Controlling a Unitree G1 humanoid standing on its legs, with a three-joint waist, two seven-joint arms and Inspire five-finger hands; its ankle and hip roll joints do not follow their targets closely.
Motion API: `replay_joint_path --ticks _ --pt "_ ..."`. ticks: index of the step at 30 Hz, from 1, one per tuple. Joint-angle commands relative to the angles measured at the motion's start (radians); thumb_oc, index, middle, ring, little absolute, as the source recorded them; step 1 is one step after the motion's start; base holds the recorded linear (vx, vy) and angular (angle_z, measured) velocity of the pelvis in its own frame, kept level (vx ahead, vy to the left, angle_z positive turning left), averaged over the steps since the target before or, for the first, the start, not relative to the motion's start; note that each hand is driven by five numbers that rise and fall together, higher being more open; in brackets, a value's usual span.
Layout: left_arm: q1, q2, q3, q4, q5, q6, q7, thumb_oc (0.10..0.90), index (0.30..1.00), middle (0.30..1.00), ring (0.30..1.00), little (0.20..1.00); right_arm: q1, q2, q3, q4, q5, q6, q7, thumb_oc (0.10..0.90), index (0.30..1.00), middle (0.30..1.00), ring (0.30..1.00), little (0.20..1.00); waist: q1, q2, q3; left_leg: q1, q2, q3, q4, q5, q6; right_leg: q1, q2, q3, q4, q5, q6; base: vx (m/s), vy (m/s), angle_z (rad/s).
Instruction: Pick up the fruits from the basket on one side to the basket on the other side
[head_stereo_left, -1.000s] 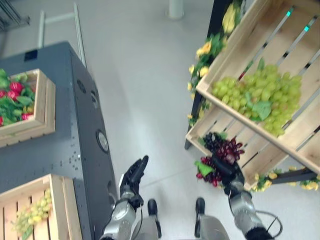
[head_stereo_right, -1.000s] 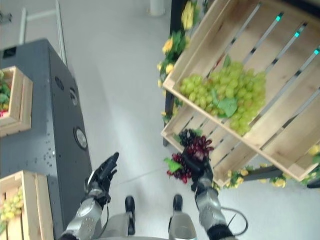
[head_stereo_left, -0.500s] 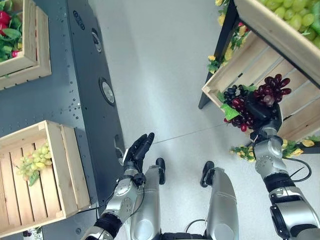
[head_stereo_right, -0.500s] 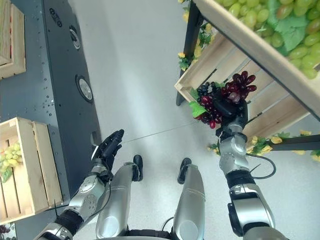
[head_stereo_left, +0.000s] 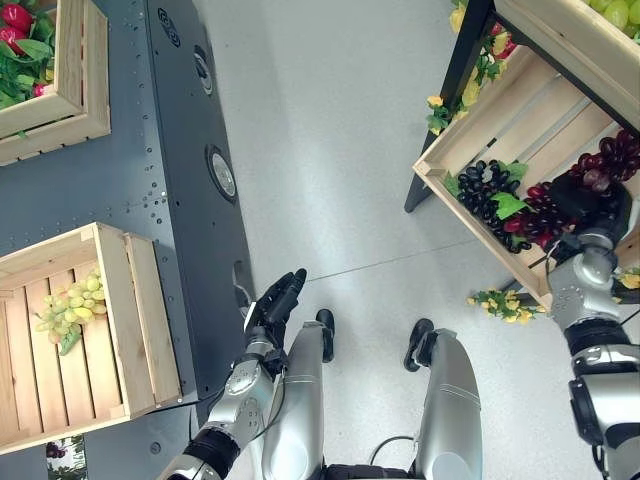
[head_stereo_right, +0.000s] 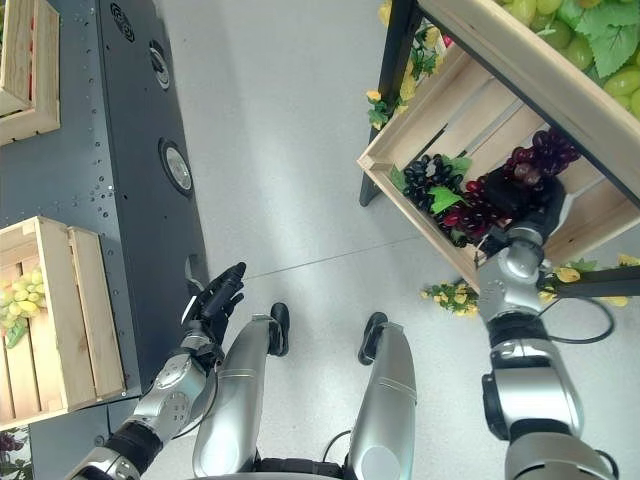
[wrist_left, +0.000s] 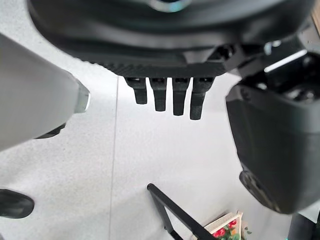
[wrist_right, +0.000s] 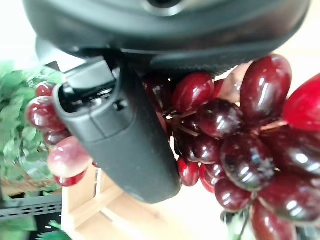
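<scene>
right hand (head_stereo_right: 520, 195) curled round red grapes (head_stereo_right: 540, 155), right of frame | left hand (head_stereo_left: 275, 305) slack, empty | target crate (head_stereo_left: 60, 330) under right hand

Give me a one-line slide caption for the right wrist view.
Right hand closed around a bunch of red grapes, held above a wooden crate.

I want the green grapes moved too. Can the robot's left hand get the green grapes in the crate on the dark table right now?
Probably not yet. The left hand hangs open over the floor, off the table's edge, and the green grapes lie deep in the wooden crate, behind its wall.
</scene>
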Motion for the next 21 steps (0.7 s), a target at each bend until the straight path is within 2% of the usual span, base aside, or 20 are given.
replay_joint_path --ticks 1,3,5,7,8,10,11,12,19,21 --pt "0.009 0.045 -0.034 -0.136 0.006 -0.073 -0.017 0.800 0.900 0.900 0.900 0.900 -0.154 -0.188 0.029 -0.007 -0.127 -0.038 -0.112 0.400 0.300 0.300 0.300 0.300 0.023 0.017 -0.014 0.048 -0.022 0.028 0.090 -0.147 0.083 0.092 0.021 -0.046 0.033 -0.030 -0.080 0.00 0.000 0.00" --pt "0.013 0.053 -0.044 -0.152 0.004 -0.077 -0.012 0.800 0.900 0.900 0.900 0.900 -0.176 -0.212 0.041 0.005 -0.124 -0.020 -0.145 0.400 0.300 0.300 0.300 0.300 0.022 0.020 -0.014 0.048 -0.019 0.030 0.080 -0.137 0.082 0.093 0.022 -0.047 0.027 -0.029 -0.081 0.00 0.000 0.00" --pt "0.016 0.061 -0.051 -0.156 -0.007 -0.088 -0.015 0.800 0.900 0.900 0.900 0.900 -0.184 -0.226 0.045 0.013 -0.132 -0.004 -0.133 0.400 0.300 0.300 0.300 0.300 0.021 0.021 -0.014 0.047 -0.019 0.031 0.074 -0.133 0.081 0.092 0.024 -0.048 0.023 -0.028 -0.081 0.00 0.000 0.00" --pt "0.016 0.064 -0.051 -0.164 -0.018 -0.097 -0.023 0.800 0.900 0.900 0.900 0.900 -0.192 -0.234 0.056 0.017 -0.113 0.011 -0.090 0.400 0.300 0.300 0.300 0.300 0.020 0.022 -0.014 0.044 -0.018 0.032 0.072 -0.129 0.079 0.090 0.024 -0.048 0.021 -0.027 -0.081 0.00 0.000 0.00" --pt "0.017 0.069 -0.047 -0.175 -0.026 -0.099 -0.031 0.800 0.900 0.900 0.900 0.900 -0.199 -0.243 0.067 0.021 -0.090 0.029 -0.017 0.400 0.300 0.300 0.300 0.300 0.020 0.024 -0.014 0.042 -0.017 0.033 0.069 -0.128 0.077 0.086 0.023 -0.048 0.020 -0.027 -0.082 0.00 0.000 0.00" --pt "0.021 0.074 -0.041 -0.187 -0.024 -0.091 -0.034 0.800 0.900 0.900 0.900 0.900 -0.204 -0.254 0.092 0.029 -0.102 0.062 0.035 0.400 0.300 0.300 0.300 0.300 0.023 0.023 -0.014 0.043 -0.015 0.035 0.066 -0.124 0.077 0.086 0.023 -0.048 0.016 -0.027 -0.084 -0.01 0.008 0.04" --pt "0.022 0.075 -0.040 -0.189 -0.024 -0.089 -0.034 0.800 0.900 0.900 0.900 0.900 -0.206 -0.257 0.096 0.031 -0.103 0.060 0.041 0.422 0.333 0.333 0.333 0.333 0.023 0.023 -0.014 0.043 -0.015 0.035 0.064 -0.124 0.077 0.086 0.023 -0.048 0.015 -0.026 -0.084 -0.01 0.004 0.03" --pt "0.021 0.079 -0.039 -0.194 -0.024 -0.085 -0.039 0.800 0.900 0.900 0.900 0.900 -0.206 -0.267 0.110 0.037 -0.130 0.065 0.060 0.800 0.900 0.900 0.900 0.900 0.024 0.021 -0.014 0.045 -0.014 0.035 0.061 -0.123 0.079 0.087 0.023 -0.049 0.013 -0.026 -0.086 0.00 0.000 0.00" --pt "0.011 0.081 -0.054 -0.211 -0.015 -0.075 -0.037 0.800 0.900 0.900 0.900 0.900 -0.228 -0.281 0.152 0.080 -0.127 0.085 0.121 0.800 0.900 0.900 0.900 0.900 0.028 0.017 -0.014 0.060 -0.014 0.040 0.046 -0.126 0.083 0.094 0.024 -0.050 0.005 -0.023 -0.084 0.00 0.000 0.00" --pt "0.012 0.087 -0.058 -0.215 -0.020 -0.076 -0.038 0.800 0.900 0.900 0.900 0.900 -0.230 -0.281 0.157 0.082 -0.126 0.117 0.121 0.800 0.900 0.900 0.900 0.900 0.029 0.014 -0.014 0.063 -0.013 0.042 0.044 -0.131 0.086 0.096 0.023 -0.052 0.003 -0.022 -0.082 0.00 0.000 0.00"
